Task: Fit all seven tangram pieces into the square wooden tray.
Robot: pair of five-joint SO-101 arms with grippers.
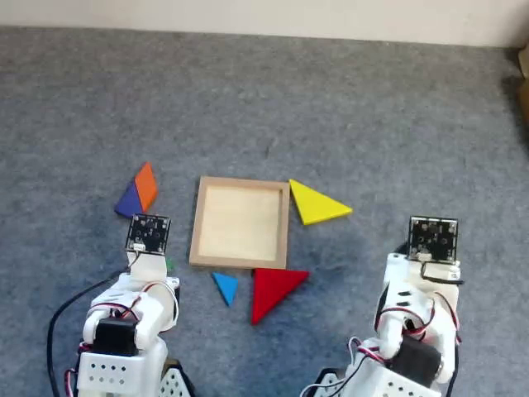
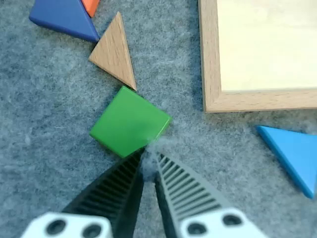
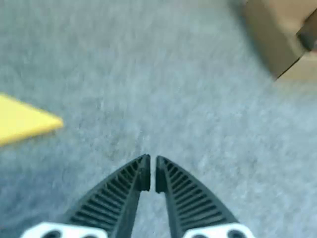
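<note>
Left jaws clenched on nothing, tips just at the green square [image 2: 130,121], which lies beside the tray's [image 2: 209,59] corner. Right jaws likewise clenched, empty, well off the tray. Tray bare, so seemingly first pick: open, then straddle the square.

Green square [image 2: 130,121], yellow triangle [image 1: 316,203], red triangle [image 1: 273,289], orange piece [image 1: 146,184], pale wooden tray [image 1: 284,225], grey carpet [image 1: 372,107].

Left arm [image 1: 132,318]: white shell, black servos; a black cable [image 1: 58,318] looped outward, away from the tray [image 1: 198,223].
Right arm [image 1: 417,331]: looked alike; red-and-white wires [image 1: 430,310] crossed it.
Left gripper [image 2: 148,157]: had black ribbed fingers [image 2: 119,191].
</note>
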